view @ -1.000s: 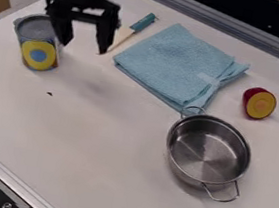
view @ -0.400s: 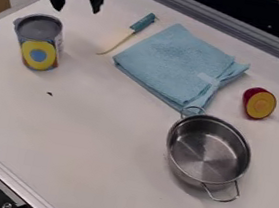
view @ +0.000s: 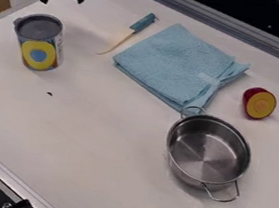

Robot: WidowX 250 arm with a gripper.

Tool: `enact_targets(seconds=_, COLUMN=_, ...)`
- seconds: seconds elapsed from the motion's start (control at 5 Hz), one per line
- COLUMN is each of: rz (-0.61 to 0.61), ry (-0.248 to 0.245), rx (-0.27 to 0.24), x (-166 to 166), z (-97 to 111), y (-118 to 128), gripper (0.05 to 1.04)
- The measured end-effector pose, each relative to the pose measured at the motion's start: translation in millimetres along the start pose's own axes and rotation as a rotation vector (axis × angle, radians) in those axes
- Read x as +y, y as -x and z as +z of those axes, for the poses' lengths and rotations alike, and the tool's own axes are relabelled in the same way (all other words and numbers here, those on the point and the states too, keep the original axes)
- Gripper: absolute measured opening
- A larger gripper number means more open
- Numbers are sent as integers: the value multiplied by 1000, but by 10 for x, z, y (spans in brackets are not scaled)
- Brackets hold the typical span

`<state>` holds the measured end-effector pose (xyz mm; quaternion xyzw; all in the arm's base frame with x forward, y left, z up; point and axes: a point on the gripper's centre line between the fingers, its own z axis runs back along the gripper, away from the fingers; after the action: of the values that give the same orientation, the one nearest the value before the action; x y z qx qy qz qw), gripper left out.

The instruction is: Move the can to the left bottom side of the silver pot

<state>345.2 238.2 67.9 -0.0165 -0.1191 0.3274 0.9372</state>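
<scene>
The black gripper (view: 62,1) hangs at the upper left, above and behind the can, its two fingers spread apart with nothing between them. Below it the can (view: 39,42) stands upright on the left part of the table, with a grey lid and a yellow and blue label facing the camera. The silver pot (view: 207,151) sits right of centre, empty, one handle toward the cloth and the other toward the lower right.
A folded blue cloth (view: 176,64) lies between can and pot, behind them. Left of it is a knife (view: 133,30) with a teal handle. A halved red and yellow fruit (view: 259,103) rests at the right. The metal table edge (view: 8,174) crosses the lower left.
The gripper has moved up and to the left, from beside the can's top right to behind it. Can, pot and cloth have stayed in place.
</scene>
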Motion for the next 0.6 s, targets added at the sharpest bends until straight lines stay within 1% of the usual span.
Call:
enact_targets(seconds=0.2, rz=100, ry=12, rx=61, x=129, z=-91, y=59, gripper=1000)
enact_targets(seconds=0.4, rz=247, ry=0, rx=133, x=235, z=-83, y=179, gripper=1000)
enact_targets(seconds=0.6, rz=310, ry=-8, rx=185, x=287, z=-180, y=373, gripper=1000)
